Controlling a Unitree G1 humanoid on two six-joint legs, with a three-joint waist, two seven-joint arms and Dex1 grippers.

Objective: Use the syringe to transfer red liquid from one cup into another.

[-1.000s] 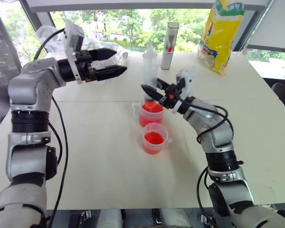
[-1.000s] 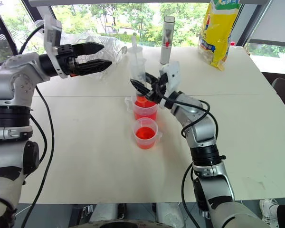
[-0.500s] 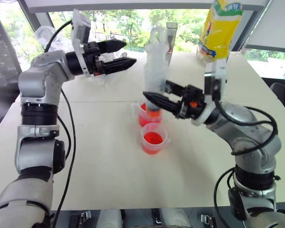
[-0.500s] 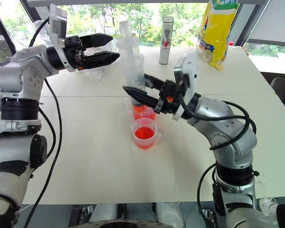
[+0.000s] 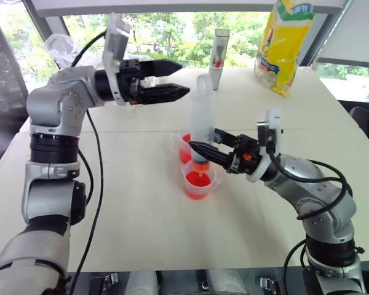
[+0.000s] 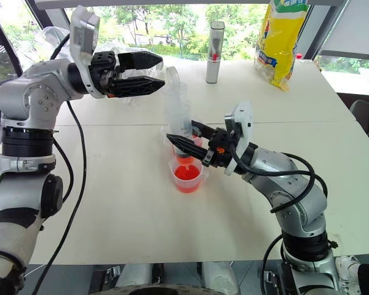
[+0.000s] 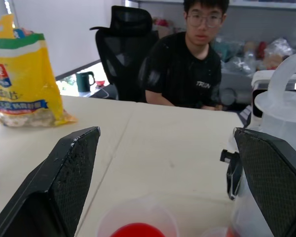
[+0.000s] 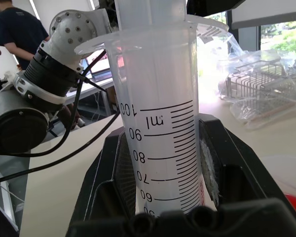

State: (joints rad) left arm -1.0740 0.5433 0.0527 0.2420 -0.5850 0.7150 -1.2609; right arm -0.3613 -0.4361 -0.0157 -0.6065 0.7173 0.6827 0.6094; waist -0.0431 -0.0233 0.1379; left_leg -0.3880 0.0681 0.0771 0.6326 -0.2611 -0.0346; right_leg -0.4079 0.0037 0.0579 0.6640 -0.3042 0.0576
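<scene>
A white table (image 5: 141, 227) fills the lower and middle part of the head views. Near the centre of the frame stands the smaller clear cup (image 5: 198, 182), holding red liquid (image 5: 197, 180). Just behind it, touching or nearly so, stands the larger clear cup (image 5: 186, 147) with a small handle on its left side, also holding red liquid.

From the lower right of the frame, the right gripper (image 5: 204, 146) reaches toward the centre, its two black fingers closed tight around the lower barrel of the syringe (image 5: 202, 117). The syringe stands upright, long axis vertical or tilted only slightly, its tip pointing down into the mouth of the smaller cup and its plunger end pointing up. Whether the tip touches the liquid cannot be told. In the right wrist view the barrel rises between the fingers, and its printed scale reads upward from 60 to 100 ml.

In the upper left of the frame, the left gripper (image 5: 175, 77) is held level above the table, pointing toward the right, fingers spread wide and holding nothing. It sits near the top of the syringe, apart from it.

Farther back, a grey upright cylinder (image 5: 221, 50) with a red mark stands at the upper centre, and a yellow bag (image 5: 286, 43) stands at the upper right. Crumpled clear plastic (image 6: 126, 52) lies at the upper left. In the left wrist view a person in a black shirt (image 7: 191, 74) sits beyond the table's far edge.
</scene>
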